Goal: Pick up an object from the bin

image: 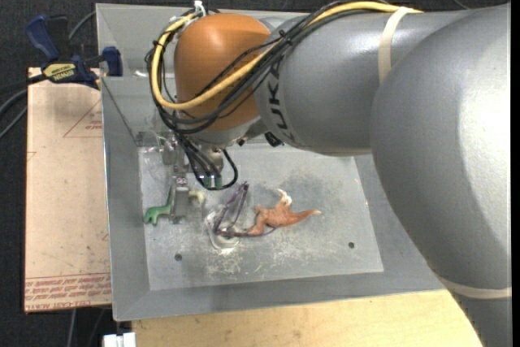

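camera view, looking down into the bin (276,264).
- the arm (390,93) comes in from the right. its orange cover (215,69), wrapped in yellow and black cables (162,97), hangs over the bin's far-left part.
- gripper (179,203) is low over the left side of the floor, pointing down. we cannot tell whether the claw is apart or together, as the parts run into each other from this angle.
- a small green toy (157,214) lies at the left of the floor, right against the gripper tip on its left side. we cannot tell whether it is clamped.
- just right of the gripper lies a purplish looped piece (233,211).
- an orange-tan toy animal (280,217) lies flat beside the loop, near the middle of the floor, apart from the gripper.
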You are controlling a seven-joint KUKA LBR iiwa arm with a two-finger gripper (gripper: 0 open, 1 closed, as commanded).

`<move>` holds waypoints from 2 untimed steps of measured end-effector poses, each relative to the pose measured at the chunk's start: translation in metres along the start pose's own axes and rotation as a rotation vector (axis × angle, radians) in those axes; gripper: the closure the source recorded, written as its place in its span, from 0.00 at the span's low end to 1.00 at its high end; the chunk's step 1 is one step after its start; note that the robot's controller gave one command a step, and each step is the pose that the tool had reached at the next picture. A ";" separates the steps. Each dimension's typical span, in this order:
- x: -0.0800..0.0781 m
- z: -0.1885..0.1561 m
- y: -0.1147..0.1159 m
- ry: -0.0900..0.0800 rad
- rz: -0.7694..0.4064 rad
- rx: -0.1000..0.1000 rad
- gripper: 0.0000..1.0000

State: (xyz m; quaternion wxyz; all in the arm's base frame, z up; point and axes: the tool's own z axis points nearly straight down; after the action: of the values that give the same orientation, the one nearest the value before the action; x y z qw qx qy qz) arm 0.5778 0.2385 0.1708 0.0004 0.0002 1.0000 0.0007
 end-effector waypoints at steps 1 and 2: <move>0.006 0.095 -0.021 0.002 0.055 -0.002 0.00; 0.008 0.107 -0.024 0.007 0.063 0.001 0.00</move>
State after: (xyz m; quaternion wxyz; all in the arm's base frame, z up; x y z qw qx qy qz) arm 0.5698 0.2147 0.0641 -0.0032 0.0315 0.9995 0.0002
